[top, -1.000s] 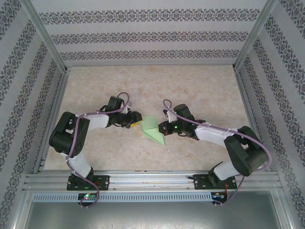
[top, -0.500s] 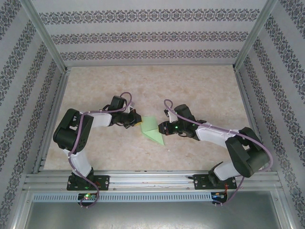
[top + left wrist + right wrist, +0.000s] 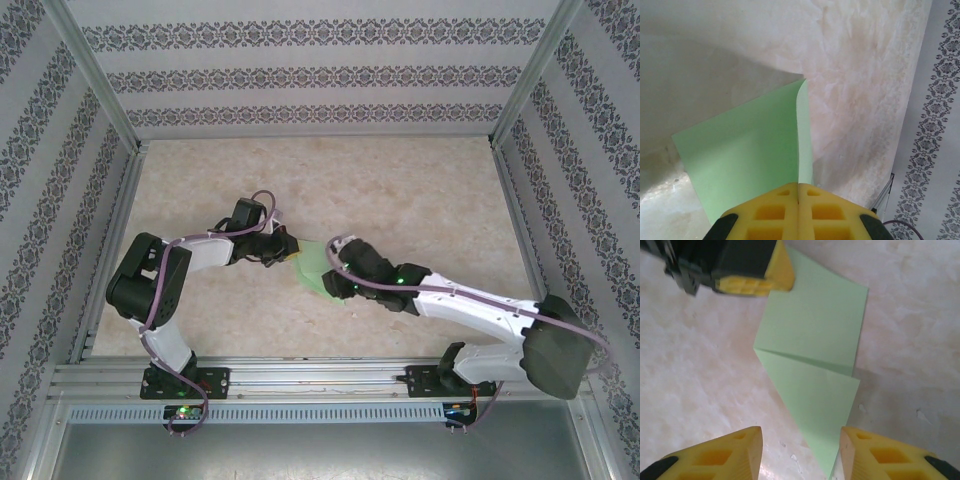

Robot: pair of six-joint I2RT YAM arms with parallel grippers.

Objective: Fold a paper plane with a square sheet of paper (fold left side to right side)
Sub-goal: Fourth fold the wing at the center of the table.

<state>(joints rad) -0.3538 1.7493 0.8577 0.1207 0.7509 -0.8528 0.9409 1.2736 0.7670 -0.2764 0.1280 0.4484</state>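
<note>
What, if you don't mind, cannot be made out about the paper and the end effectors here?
Top external: the right arm covers much of the square sheet of paper, hiding its creases.
Left wrist: the left end effector hides the paper's pinched edge.
Right wrist: the frame's top edge cuts off that end effector's body.

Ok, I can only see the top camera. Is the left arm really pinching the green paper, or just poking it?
Observer: Pinching. In the left wrist view the left fingers are shut together on one edge of the green paper.
Operator: And the other arm, is it grabbing too?
Observer: No. In the right wrist view the right fingers are spread open, and the paper's pointed end shows in the gap between them.
</note>
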